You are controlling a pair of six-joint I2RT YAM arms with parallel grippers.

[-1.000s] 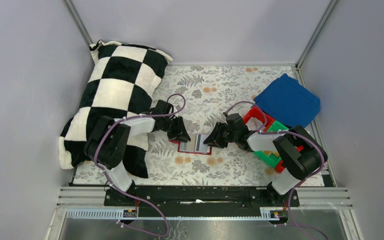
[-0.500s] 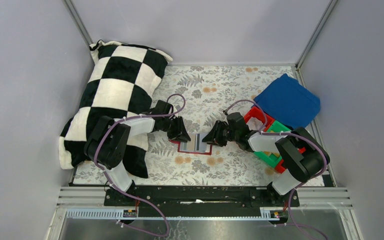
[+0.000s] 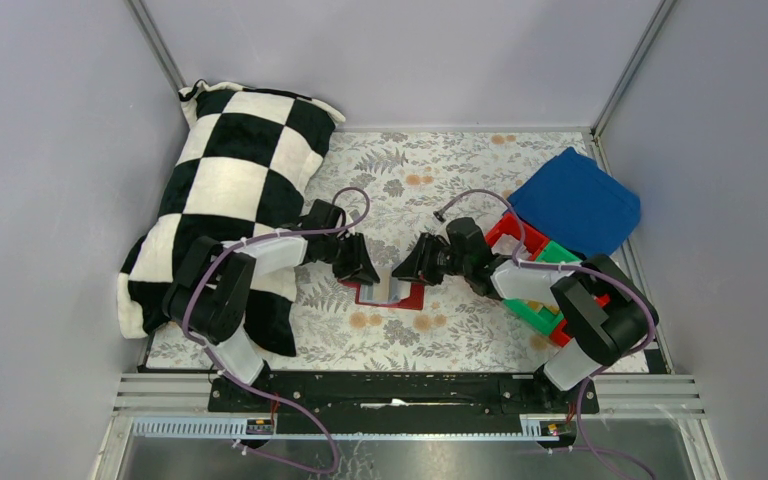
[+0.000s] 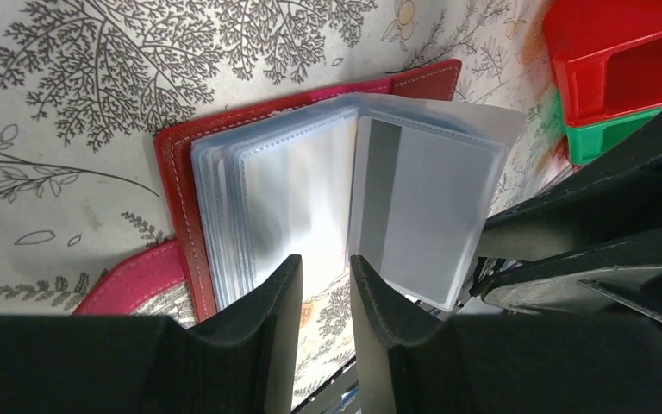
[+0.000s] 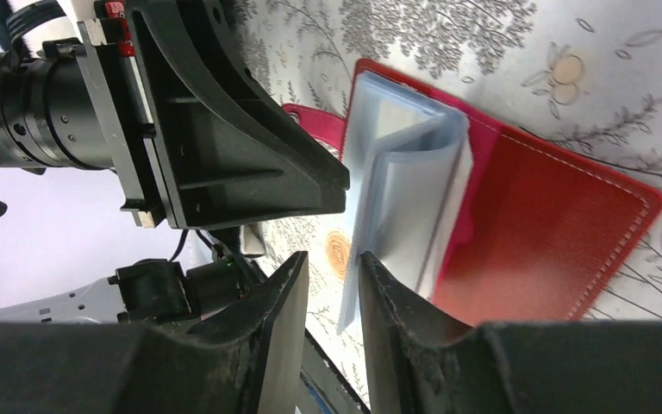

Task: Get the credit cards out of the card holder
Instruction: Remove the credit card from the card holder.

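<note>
The dark-red card holder [image 3: 375,296] lies open on the floral cloth between my two grippers. In the left wrist view its red border [image 4: 175,181] frames a stack of clear sleeves. One raised sleeve holds a grey credit card [image 4: 435,211] with a dark stripe. My left gripper [image 4: 323,263] hovers at the sleeves' near edge, jaws a narrow gap apart and empty. My right gripper [image 5: 332,263] is also narrowly open. The lifted sleeves [image 5: 405,194] stand against its right finger, above the red cover [image 5: 552,233]. Other cards are hidden in the sleeves.
A black-and-white checkered pillow [image 3: 230,190] lies left of the left arm. Red and green bins [image 3: 535,270] sit under the right arm, and they show in the left wrist view [image 4: 621,60]. A blue cloth [image 3: 575,200] lies at the back right.
My right gripper has moved left towards the left gripper. The card sleeve that lay flat is now lifted on edge. The left gripper has barely moved.
</note>
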